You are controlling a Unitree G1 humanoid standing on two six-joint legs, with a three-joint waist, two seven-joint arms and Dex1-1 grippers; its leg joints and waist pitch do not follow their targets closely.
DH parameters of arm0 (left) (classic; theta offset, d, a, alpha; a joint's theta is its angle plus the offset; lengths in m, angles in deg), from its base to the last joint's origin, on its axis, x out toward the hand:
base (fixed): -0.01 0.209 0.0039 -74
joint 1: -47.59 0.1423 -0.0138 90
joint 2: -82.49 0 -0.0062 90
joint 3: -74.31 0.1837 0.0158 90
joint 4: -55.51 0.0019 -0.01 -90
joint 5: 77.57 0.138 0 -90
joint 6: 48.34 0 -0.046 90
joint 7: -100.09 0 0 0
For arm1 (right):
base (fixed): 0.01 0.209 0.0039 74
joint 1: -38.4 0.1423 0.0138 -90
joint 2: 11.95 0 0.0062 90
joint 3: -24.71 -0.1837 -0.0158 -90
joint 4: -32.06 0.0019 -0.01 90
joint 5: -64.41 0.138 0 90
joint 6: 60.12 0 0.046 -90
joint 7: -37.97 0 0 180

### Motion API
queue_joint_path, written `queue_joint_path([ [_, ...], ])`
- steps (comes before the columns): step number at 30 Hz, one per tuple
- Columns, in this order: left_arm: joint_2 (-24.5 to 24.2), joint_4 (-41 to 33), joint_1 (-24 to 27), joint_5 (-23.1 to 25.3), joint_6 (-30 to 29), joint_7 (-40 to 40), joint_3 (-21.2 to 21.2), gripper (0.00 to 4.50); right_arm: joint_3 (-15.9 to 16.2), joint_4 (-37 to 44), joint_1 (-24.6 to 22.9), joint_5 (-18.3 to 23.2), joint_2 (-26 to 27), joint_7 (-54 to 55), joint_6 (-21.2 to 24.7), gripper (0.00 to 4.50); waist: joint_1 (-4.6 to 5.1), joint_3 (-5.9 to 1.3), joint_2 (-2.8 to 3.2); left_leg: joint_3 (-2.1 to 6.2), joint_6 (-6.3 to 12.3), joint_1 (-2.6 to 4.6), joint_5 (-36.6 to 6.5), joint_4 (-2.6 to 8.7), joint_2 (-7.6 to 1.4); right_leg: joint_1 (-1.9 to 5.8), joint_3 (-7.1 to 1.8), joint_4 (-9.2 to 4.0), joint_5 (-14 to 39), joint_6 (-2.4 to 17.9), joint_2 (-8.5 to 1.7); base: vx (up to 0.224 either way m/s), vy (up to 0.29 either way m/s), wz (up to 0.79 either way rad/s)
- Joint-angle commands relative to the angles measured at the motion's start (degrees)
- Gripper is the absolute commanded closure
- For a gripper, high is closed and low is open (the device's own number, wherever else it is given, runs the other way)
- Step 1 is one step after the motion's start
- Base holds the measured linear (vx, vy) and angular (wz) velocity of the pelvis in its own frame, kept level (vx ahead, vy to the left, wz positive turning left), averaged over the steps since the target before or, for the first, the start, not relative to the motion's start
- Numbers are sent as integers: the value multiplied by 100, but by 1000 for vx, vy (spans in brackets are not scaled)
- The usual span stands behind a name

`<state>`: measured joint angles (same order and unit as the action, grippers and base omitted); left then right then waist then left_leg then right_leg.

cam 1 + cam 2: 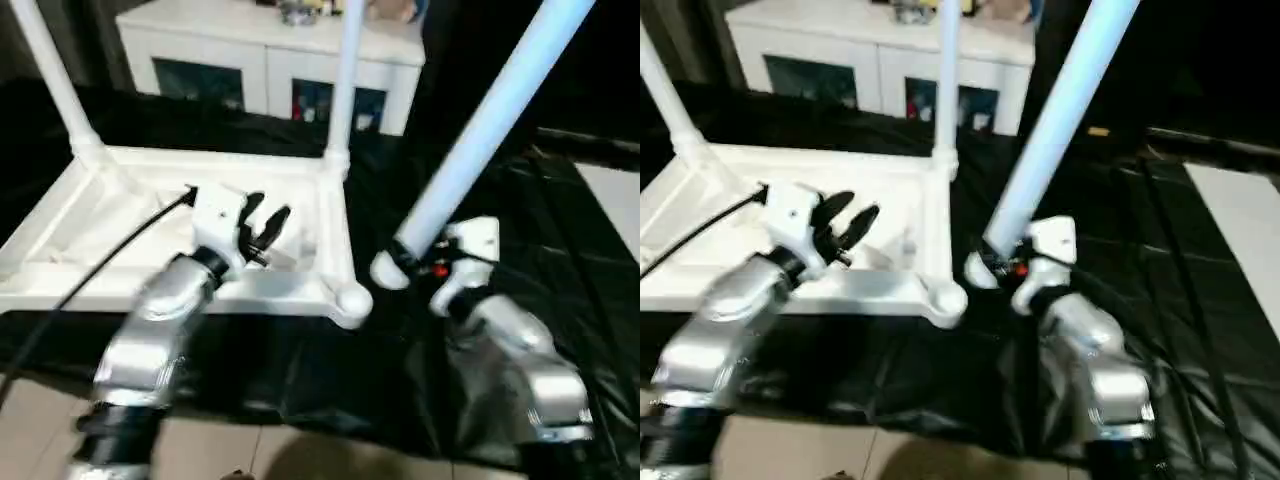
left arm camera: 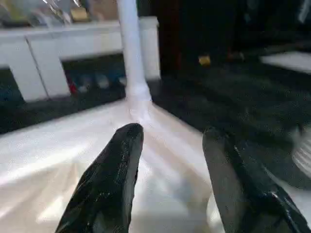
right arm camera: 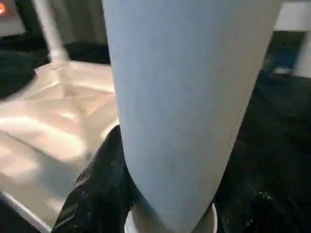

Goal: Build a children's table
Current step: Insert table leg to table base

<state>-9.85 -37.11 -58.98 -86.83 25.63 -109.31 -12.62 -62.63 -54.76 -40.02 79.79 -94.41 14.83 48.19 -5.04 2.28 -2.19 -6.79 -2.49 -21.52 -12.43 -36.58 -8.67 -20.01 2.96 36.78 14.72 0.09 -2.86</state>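
Observation:
The white tabletop (image 1: 70, 230) lies upside down on a black cloth, ribbed underside up. Two white legs stand in its far corners, one on the left (image 1: 55, 80) and one on the right (image 1: 345, 90). My right gripper (image 1: 412, 262) is shut on the thick end of a third leg (image 1: 490, 120), which slants up and to the right. That end hangs just right of the near right corner socket (image 1: 352, 300), apart from it. My left gripper (image 1: 262, 225) hovers open over the tabletop's underside with nothing between its fingers (image 2: 109, 184).
A white cabinet (image 1: 270, 50) with dark glass doors stands behind the tabletop. The black cloth (image 1: 300, 370) covers the ground around the work. Pale floor (image 1: 40, 430) shows at the near edge, and a white sheet (image 1: 615, 200) lies at the right.

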Motion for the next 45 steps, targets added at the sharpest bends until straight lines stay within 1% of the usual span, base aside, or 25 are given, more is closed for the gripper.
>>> queue_joint_path([
  [1, -180, -110, 60, 2, 67, -669, 422, 217, -146, 24, 29, 14, -152, -67, -63, 262, 32, -487, 59, 186, 839, 297, 3686, 194, -368, -7, -242, -57, -2825, 922, -363, 51, 73, 2],
  [2, -371, -37, 49, 68, 147, -992, 616, 217, -163, -1, 52, 27, -201, -114, -73, 262, -8, -470, 0, 94, 722, 172, 3325, 239, -256, 80, -283, -68, -2935, 862, -371, 12, 60, 2],
  [3, -371, -37, 49, 68, 147, -992, 616, 217, -163, -1, 52, 27, -201, -114, -73, 262, -8, -470, 0, 94, 722, 172, 3325, 239, -256, 80, -283, -68, -2935, 862, -371, 0, 0, 0],
  [4, -568, 93, -7, 123, 188, -1334, 817, 217, -183, -37, 87, 36, -264, -181, -77, 262, -13, -388, 21, 30, 460, 73, 1901, 379, -296, 112, -283, -172, -2224, 983, -445, 0, 0, 0],
  [5, -613, 134, -31, 126, 181, -1423, 863, 217, -186, -49, 99, 35, -284, -204, -78, 262, 7, -322, 34, 12, 287, 68, 764, 483, -351, 112, -295, -252, -1398, 1103, -494, -59, 13, 0],
  [6, -657, 198, -74, 145, 176, -1511, 912, 217, -191, -53, 108, 41, -308, -234, -72, 262, 20, -293, 41, 8, 200, 77, 233, 528, -377, 111, -302, -288, -993, 1149, -513, -81, -6, 2],
  [8, -829, 484, -284, 199, 155, -1919, 1112, 217, -205, -66, 148, 71, -414, -391, -40, 262, 41, -176, 40, -50, -186, 162, -1500, 673, -409, 60, -344, -475, 991, 1064, -549, -88, -13, 2],
  [9, -863, 590, -363, 218, 153, -2027, 1158, 217, -204, -65, 157, 79, -447, -440, -30, 262, 41, -176, 40, -50, -186, 162, -1500, 673, -409, 60, -344, -475, 991, 1064, -549, -50, -13, 1],
  [10, -931, 1032, -661, 331, 241, -2372, 1304, 217, -186, -43, 169, 124, -555, -602, 3, 262, 31, -169, 20, -71, -345, 188, -1762, 694, -432, 27, -378, -560, 1685, 897, -602, -95, -30, 1],
  [11, -943, 1306, -832, 432, 324, -2507, 1373, 217, -170, -34, 174, 143, -605, -672, 25, 262, 8, -157, 17, -81, -377, 213, -1803, 697, -431, -14, -391, -611, 1993, 757, -604, -88, -35, 1],
  [13, -972, 1785, -1116, 642, 555, -2680, 1531, 217, -120, -51, 190, 143, -692, -770, 49, 262, -3, -154, -10, -84, -404, 196, -1790, 716, -436, -11, -401, -640, 2230, 620, -630, -101, -42, 1],
  [14, -963, 1900, -1186, 680, 597, -2698, 1559, 217, -106, -52, 192, 141, -708, -793, 53, 262, -3, -167, -14, -77, -404, 150, -1648, 732, -441, 27, -389, -632, 2266, 582, -649, -60, -26, -6],
  [18, -808, 2755, -1759, 695, 660, -2979, 1696, 217, -45, -52, 204, 120, -791, -933, 38, 262, -36, -189, -39, -116, -331, 162, -1427, 713, -433, -11, -390, -655, 2211, 578, -645, 0, 0, 0],
  [21, -718, 2997, -1937, 700, 713, -2953, 1688, 183, -59, -59, 211, 122, -793, -943, 34, 262, -45, -213, -43, -130, -284, 131, -1157, 708, -457, 7, -369, -592, 1703, 750, -628, 0, 0, 0],
  [23, -633, 3286, -2135, 854, 903, -2887, 1755, 170, -71, -49, 201, 124, -797, -941, 37, 262, -40, -236, -11, -143, -258, 123, -1149, 708, -464, 11, -349, -547, 1236, 916, -610, 0, 0, 0],
  [24, -616, 3399, -2186, 895, 951, -2930, 1777, 157, -70, -49, 200, 122, -797, -946, 38, 262, -41, -264, -24, -154, -236, 119, -1019, 690, -463, 33, -344, -506, 874, 981, -598, 0, 0, 0],
  [25, -594, 3637, -2282, 1000, 1083, -3014, 1835, 157, -64, -48, 193, 117, -798, -962, 39, 262, -38, -262, -41, -160, -195, 105, -918, 685, -457, 37, -345, -502, 703, 1000, -591, 0, 0, 0],
  [26, -591, 3804, -2342, 1095, 1157, -3055, 1894, 157, -47, -43, 183, 107, -806, -980, 44, 262, -48, -293, -34, -174, -86, 92, -573, 649, -443, 59, -338, -441, 81, 1068, -575, 0, 0, 0],
  [28, -624, 4115, -2458, 1269, 1345, -3205, 2043, 157, -12, -48, 182, 103, -819, -1008, 46, 262, -46, -319, -37, -181, 55, 78, -256, 621, -439, 78, -325, -365, -594, 1173, -565, 0, 0, 0],
  [29, -625, 4132, -2464, 1277, 1357, -3214, 2050, 157, -11, -49, 182, 104, -819, -1010, 46, 262, -46, -319, -37, -181, 55, 78, -256, 621, -439, 78, -325, -365, -594, 1173, -565, 0, 0, 0],
  [31, -652, 4313, -2546, 1305, 1384, -3351, 2081, 157, 8, -63, 192, 97, -832, -1037, 38, 262, -50, -340, -17, -192, 191, 83, -116, 590, -446, 65, -317, -319, -1038, 1328, -564, 0, 0, 0],
  [33, -661, 4376, -2583, 1301, 1390, -3376, 2066, 191, 7, -65, 195, 95, -834, -1046, 35, 262, -56, -319, -23, -202, 240, 81, -197, 599, -453, 64, -313, -338, -1002, 1407, -576, 0, 0, 0],
  [36, -645, 4547, -2705, 1238, 1417, -3412, 1928, 197, -8, -67, 197, 95, -830, -1059, 21, 262, -65, -286, -23, -202, 146, 90, -509, 626, -467, 61, -320, -386, -454, 1396, -597, 0, 0, 0],
  [38, -627, 4696, -2778, 1219, 1520, -3441, 1839, 226, -9, -72, 188, 93, -820, -1067, 0, 262, -71, -267, -26, -202, 43, 102, -712, 641, -471, 47, -327, -431, -54, 1345, -602, 0, 0, 0],
  [45, -683, 4851, -2821, 1086, 1588, -3786, 1724, 278, 23, -99, 140, 82, -795, -1083, -44, 262, -107, -265, -28, -200, -55, 111, -779, 656, -484, 29, -336, -436, 148, 1270, -616, 0, 0, 0],
])
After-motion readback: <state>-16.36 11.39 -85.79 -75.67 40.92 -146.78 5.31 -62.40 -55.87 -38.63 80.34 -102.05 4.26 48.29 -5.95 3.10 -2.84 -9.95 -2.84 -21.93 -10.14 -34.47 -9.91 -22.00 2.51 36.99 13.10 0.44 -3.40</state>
